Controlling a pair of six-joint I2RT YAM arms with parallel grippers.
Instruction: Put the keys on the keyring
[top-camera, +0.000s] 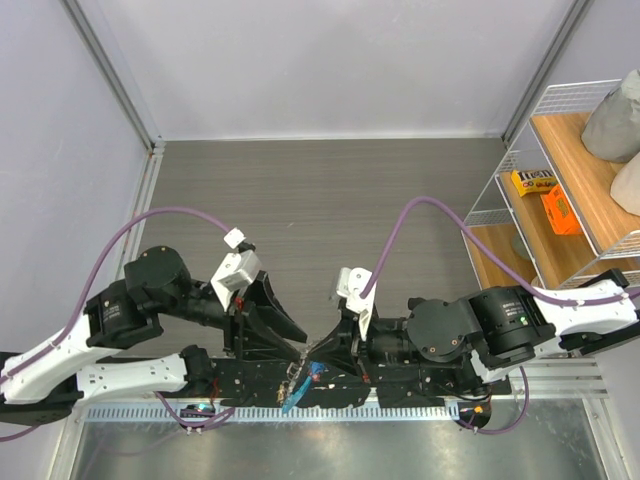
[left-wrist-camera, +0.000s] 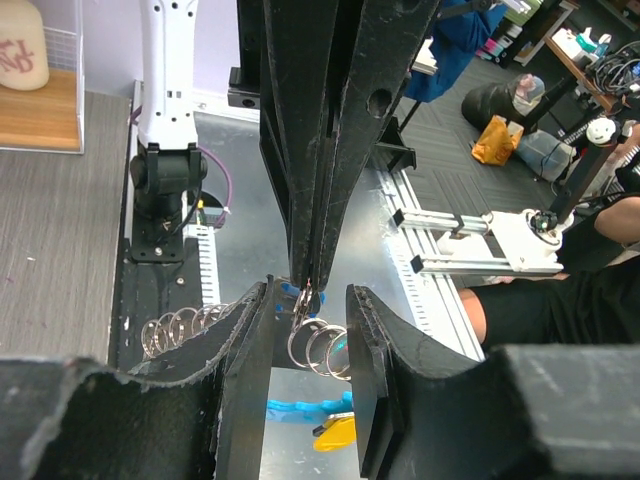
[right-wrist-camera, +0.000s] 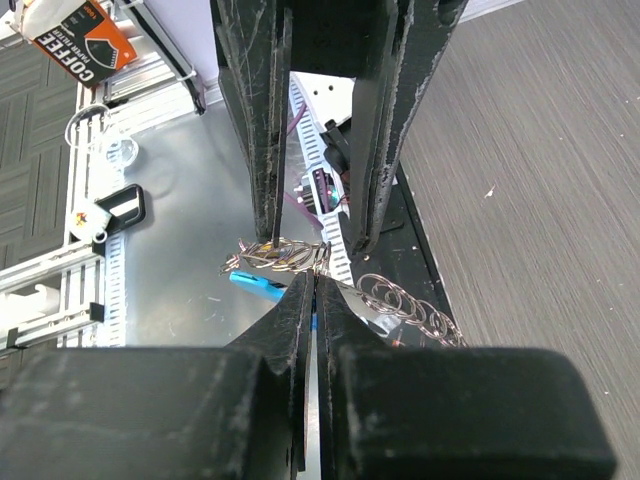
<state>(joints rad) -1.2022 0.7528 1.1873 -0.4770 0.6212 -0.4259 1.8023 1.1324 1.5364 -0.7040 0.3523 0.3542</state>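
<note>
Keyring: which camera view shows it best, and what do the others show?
Left wrist view: the keyring appears large between the fingers of the left hand, silver coils above its blue band. The right wrist view shows smaller coils in a chain; the top view shows small silver rings between the grippers.

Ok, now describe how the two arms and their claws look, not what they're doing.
Both the left arm and right arm mix chunky black joint housings with white links. A lilac cable loops along each, and a white block sits at each wrist. The left claw and right claw have flat, tapering black fingers, visibly scuffed.
</note>
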